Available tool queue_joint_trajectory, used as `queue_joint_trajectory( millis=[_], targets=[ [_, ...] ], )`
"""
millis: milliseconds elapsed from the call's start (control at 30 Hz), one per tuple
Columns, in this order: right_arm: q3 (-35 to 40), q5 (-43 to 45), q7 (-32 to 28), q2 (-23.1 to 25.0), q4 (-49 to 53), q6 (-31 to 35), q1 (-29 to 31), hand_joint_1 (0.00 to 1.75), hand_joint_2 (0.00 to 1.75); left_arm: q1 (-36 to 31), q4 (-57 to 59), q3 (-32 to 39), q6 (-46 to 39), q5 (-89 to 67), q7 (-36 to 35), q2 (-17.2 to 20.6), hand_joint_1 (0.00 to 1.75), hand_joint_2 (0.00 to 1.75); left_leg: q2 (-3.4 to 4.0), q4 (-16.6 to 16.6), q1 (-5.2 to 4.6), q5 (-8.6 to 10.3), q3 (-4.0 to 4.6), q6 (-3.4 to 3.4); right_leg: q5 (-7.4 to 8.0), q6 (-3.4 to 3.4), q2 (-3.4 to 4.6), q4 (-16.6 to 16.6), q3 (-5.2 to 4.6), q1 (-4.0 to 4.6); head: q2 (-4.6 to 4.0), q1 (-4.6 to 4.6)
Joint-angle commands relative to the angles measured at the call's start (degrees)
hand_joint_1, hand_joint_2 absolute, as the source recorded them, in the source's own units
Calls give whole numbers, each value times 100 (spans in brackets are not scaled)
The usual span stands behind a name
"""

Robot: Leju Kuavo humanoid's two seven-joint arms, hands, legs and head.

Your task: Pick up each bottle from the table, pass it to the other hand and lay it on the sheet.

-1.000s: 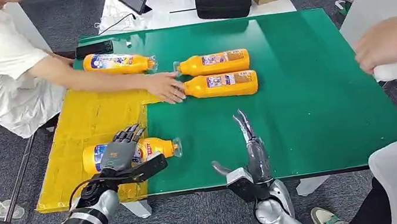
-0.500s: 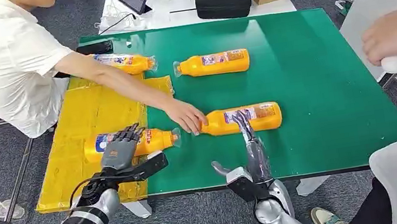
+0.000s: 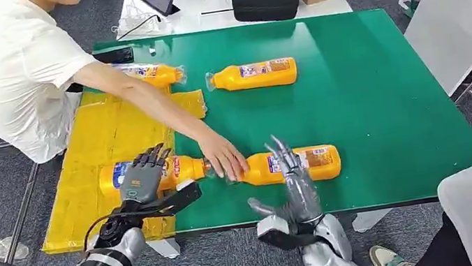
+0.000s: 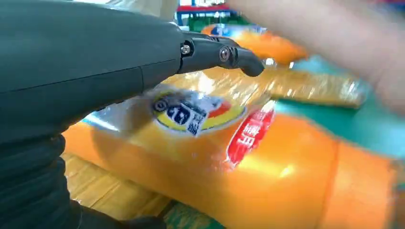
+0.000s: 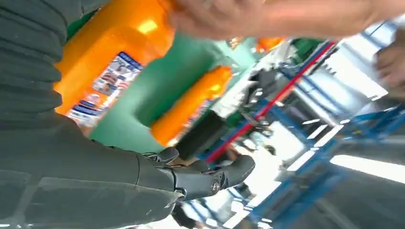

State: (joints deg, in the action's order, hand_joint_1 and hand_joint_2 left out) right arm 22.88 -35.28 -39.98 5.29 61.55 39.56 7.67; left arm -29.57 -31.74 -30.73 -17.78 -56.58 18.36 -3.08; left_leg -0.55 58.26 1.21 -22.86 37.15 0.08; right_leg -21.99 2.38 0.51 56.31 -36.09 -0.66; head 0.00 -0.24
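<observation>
The near bottle (image 3: 305,163) lies crosswise on the green table (image 3: 381,83), cap toward a person's hand (image 3: 224,157) touching it. Right hand (image 3: 289,167) hovers over it, fingers spread; left hand (image 3: 143,177) rests open-fingered above the bottle on the yellow sheet (image 3: 96,136).

The person's hand (image 3: 225,161) has dragged one orange bottle (image 3: 298,164) from the middle of the green table (image 3: 381,83) down to its near edge — it lay beside the far bottle a second ago. The right hand (image 3: 290,171) has shifted and now reaches over that bottle, fingers apart. On the right, another person's hand with a red bead bracelet is gone.
</observation>
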Motion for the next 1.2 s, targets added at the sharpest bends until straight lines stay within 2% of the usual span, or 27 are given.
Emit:
queue_joint_trajectory(
  millis=[33,100,167,200,267,300,333,367,500,533,600,667,700,767,800,833,867,1200],
  targets=[
    [76,-797,7,-207,1167,44,-343,0,175,764,-1684,-4,-64,633,76,-381,0,175,-9,4,-10,-15,-12,11,-20,-3,-19,6,14,-6,0,2],
    [59,-792,-2,-208,1145,44,-335,0,175,753,-1681,-14,-49,654,60,-340,0,175,-3,1,-8,-12,-3,10,-13,-2,-9,2,5,-6,0,2],
    [-44,-1135,-2,-218,1411,44,-383,0,175,819,-1796,-12,33,1037,444,-368,0,175,7,2,-4,-16,-1,9,-11,-4,-1,1,3,-2,0,2],
    [-217,-1540,-2,-214,1637,44,-467,0,175,1001,-2127,-60,172,1394,764,-404,0,175,3,3,-7,-15,4,7,-12,-4,-5,5,-3,-5,0,0],
    [-526,-2103,-2,-220,1841,44,-539,0,175,1294,-2709,-142,258,1841,903,-458,0,175,-2,2,-6,-13,10,7,-11,-4,-10,4,-9,-4,0,0],
    [-638,-2377,145,-301,1833,44,-543,0,175,1481,-3101,-240,251,2052,879,-462,0,175,-8,4,-11,-19,0,10,-21,-5,-19,9,1,-8,0,0],
    [-624,-2289,153,-395,1835,44,-520,0,175,1563,-3270,-328,241,2073,813,-451,0,175,-7,4,-7,-18,4,9,-17,-4,-15,4,-2,-4,0,2],
    [-619,-2542,515,-543,1652,44,-467,0,175,1686,-3504,-429,297,2238,833,-416,0,175,-5,4,-8,-24,-6,11,-22,-5,-16,5,9,-3,0,-2],
    [-590,-2484,558,-626,1644,44,-437,0,175,1737,-3602,-492,301,2262,821,-378,0,175,0,1,-6,-14,10,8,-10,-1,-7,0,-10,-3,0,-2],
    [-427,-2304,1007,-991,1128,44,-276,0,175,1983,-3917,-585,307,2486,763,-301,0,175,0,-1,-6,-15,5,10,-11,0,-8,-3,-4,-3,0,0],
    [-483,-2207,1458,-1083,879,-276,-210,0,175,2116,-4000,-587,110,2436,815,-308,0,175,8,-3,-9,-21,-1,15,-11,-1,0,-6,4,-8,2,2],
    [-597,-2225,1653,-1171,647,-416,-154,0,175,2246,-4091,-627,-69,2352,820,-307,0,175,12,-5,-9,-26,-9,17,-13,-4,3,-8,12,-7,0,0],
    [-736,-2310,1991,-1186,398,-675,-105,0,175,2369,-4186,-650,-142,2355,804,-320,0,175,10,-7,-9,-23,-4,15,-10,-2,2,-10,7,-6,0,-2],
    [-863,-2261,2019,-1196,233,-693,-88,0,175,2502,-4308,-705,-201,2350,816,-317,0,175,8,-7,-8,-26,-12,16,-13,-3,-1,-11,16,-5,2,0],
    [-932,-2266,2160,-1208,79,-905,-67,0,175,2596,-4380,-742,-281,2326,808,-310,0,175,4,-7,-7,-23,-4,16,-11,-2,-3,-12,9,-4,0,0],
    [-961,-2279,2187,-1233,6,-982,-51,0,175,2657,-4447,-784,-310,2321,803,-286,0,175,9,-10,-12,-38,-40,21,-26,-8,-6,-11,42,-7,0,-2],
    [-964,-2277,2186,-1240,-3,-985,-63,0,175,2661,-4448,-785,-312,2321,802,-286,0,175,8,-6,-8,-26,-6,17,-12,-1,0,-11,10,-5,0,0],
    [-1000,-2526,2400,-1293,-386,-1185,80,0,175,2658,-4495,-804,-416,2250,756,-255,0,175,7,-5,-7,-29,-7,19,-14,-3,-2,-8,9,-4,0,-2]
  ],
)
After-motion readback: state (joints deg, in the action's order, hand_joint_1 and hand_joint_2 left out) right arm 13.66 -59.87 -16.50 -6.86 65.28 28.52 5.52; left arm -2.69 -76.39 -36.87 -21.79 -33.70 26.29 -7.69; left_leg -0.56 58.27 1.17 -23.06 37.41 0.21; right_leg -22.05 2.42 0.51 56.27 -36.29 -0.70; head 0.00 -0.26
